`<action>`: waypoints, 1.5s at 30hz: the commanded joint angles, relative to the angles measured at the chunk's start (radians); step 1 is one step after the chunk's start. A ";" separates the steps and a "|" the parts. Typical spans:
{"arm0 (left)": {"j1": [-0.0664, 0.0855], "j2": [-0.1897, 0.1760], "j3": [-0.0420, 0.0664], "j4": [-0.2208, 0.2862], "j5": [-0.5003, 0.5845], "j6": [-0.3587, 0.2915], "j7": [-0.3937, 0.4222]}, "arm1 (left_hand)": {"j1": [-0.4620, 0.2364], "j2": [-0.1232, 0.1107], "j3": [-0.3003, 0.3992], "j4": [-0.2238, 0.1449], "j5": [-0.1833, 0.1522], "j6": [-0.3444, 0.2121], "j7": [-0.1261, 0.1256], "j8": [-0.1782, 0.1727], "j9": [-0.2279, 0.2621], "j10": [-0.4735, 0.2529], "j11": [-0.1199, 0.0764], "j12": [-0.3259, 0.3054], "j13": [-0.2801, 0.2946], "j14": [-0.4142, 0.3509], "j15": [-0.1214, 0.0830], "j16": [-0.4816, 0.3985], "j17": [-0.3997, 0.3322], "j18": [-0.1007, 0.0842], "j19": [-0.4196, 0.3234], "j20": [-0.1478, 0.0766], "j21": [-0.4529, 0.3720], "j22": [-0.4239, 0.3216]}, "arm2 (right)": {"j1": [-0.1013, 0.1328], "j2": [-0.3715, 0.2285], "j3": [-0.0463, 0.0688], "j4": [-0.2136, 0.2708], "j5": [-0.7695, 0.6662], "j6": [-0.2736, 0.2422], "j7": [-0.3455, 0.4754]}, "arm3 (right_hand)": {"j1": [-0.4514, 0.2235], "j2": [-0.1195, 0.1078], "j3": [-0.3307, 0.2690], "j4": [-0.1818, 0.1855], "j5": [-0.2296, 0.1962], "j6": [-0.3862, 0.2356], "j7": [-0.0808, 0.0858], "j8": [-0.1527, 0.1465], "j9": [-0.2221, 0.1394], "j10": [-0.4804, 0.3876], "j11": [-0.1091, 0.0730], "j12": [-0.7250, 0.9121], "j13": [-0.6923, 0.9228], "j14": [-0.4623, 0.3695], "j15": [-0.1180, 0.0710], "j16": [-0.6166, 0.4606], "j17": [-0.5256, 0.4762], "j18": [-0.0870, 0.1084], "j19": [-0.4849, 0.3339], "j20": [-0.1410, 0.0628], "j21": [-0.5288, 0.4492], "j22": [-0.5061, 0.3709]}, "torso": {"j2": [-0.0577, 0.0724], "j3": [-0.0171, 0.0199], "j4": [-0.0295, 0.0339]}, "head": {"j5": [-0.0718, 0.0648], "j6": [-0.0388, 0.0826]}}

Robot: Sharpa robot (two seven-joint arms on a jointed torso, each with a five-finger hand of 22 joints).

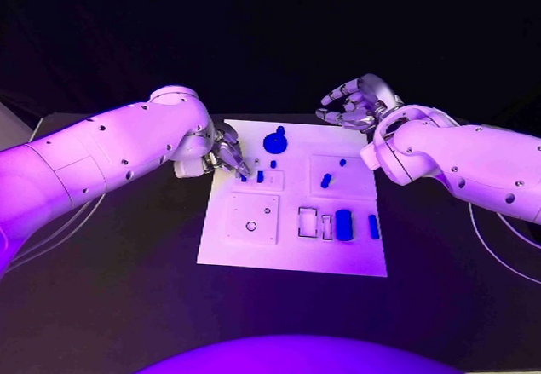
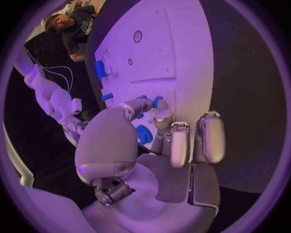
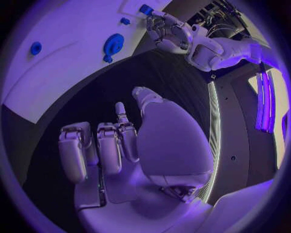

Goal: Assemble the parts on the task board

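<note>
left hand (image 1: 227, 156), task board (image 1: 289, 252), black table (image 1: 116, 297)

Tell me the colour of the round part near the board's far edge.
Blue: the round part shows best in the head view.

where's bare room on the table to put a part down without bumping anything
The black table is bare in front of the task board, along its near edge, and right of the board below the right arm. On the board, the near-left plate is mostly open. It is crowded at the far-left corner, where the left robot hand sits among blue parts.
</note>
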 commanded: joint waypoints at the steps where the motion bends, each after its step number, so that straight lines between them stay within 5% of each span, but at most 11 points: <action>1: -0.013 0.000 -0.006 0.006 -0.007 0.010 -0.009 | -0.008 0.000 0.063 -0.068 -0.002 -0.008 -0.015 -0.004 0.000 0.000 -0.004 -0.002 -0.001 0.100 -0.005 0.001 0.246 -0.008 0.000 -0.007 -0.004 0.028 | 0.000 -0.001 0.000 0.002 -0.008 0.005 0.008 | -0.007 -0.003 0.008 0.000 0.006 -0.005 -0.001 0.003 0.001 0.032 -0.008 0.002 0.198 0.095 -0.008 -0.004 0.225 -0.007 0.105 -0.007 0.004 0.263 | 0.001 0.0002 -0.0004 | -0.001 0.000; 12: -0.015 -0.007 -0.006 0.014 -0.025 -0.003 -0.016 | -0.017 -0.007 0.012 -0.043 -0.023 0.006 -0.015 -0.016 -0.011 0.000 -0.005 0.000 0.003 0.099 -0.007 0.000 0.244 -0.008 0.000 -0.009 -0.007 0.026 | 0.000 -0.003 0.000 0.002 -0.008 0.004 0.009 | -0.007 -0.003 0.008 0.000 0.006 -0.005 -0.001 0.003 0.001 0.032 -0.008 0.002 0.198 0.095 -0.008 -0.004 0.225 -0.007 0.105 -0.007 0.004 0.263 | 0.001 -0.0006 -0.0001 | -0.002 0.000; 18: -0.016 -0.010 -0.006 0.014 -0.034 -0.011 -0.021 | -0.013 -0.005 -0.068 0.007 -0.153 0.020 -0.013 -0.035 -0.023 -0.003 -0.003 0.001 0.006 0.099 -0.005 0.000 0.245 -0.009 0.003 -0.008 -0.010 0.026 | 0.000 -0.003 0.000 0.002 -0.008 0.003 0.010 | -0.007 -0.003 0.008 0.000 0.006 -0.005 -0.001 0.003 0.001 0.032 -0.008 0.002 0.198 0.095 -0.008 -0.004 0.225 -0.007 0.105 -0.007 0.004 0.263 | 0.001 -0.0004 -0.0011 | -0.001 0.000; 30: -0.016 -0.017 -0.006 0.017 -0.049 -0.023 -0.030 | -0.012 -0.010 -0.091 0.029 -0.186 0.023 -0.012 -0.036 -0.023 -0.003 -0.002 0.001 0.007 0.100 -0.005 0.001 0.247 -0.009 0.005 -0.008 -0.009 0.029 | 0.000 -0.004 0.000 0.002 -0.008 0.003 0.010 | -0.007 -0.003 0.008 0.000 0.006 -0.005 -0.001 0.003 0.001 0.032 -0.008 0.002 0.198 0.095 -0.008 -0.004 0.225 -0.007 0.105 -0.007 0.004 0.263 | 0.001 0.0001 -0.0004 | -0.003 0.000; 45: -0.016 -0.039 -0.005 0.036 -0.055 -0.035 -0.034 | 0.002 -0.016 -0.139 0.076 -0.271 0.027 -0.012 -0.032 -0.017 0.000 -0.002 0.003 0.009 0.101 -0.005 0.003 0.250 -0.010 0.010 -0.008 -0.008 0.034 | 0.000 -0.007 0.000 0.003 -0.008 0.003 0.010 | -0.007 -0.003 0.008 0.000 0.006 -0.005 -0.001 0.003 0.001 0.032 -0.008 0.002 0.198 0.095 -0.008 -0.004 0.225 -0.007 0.105 -0.007 0.004 0.263 | 0.000 0.0001 0.0007 | -0.005 0.000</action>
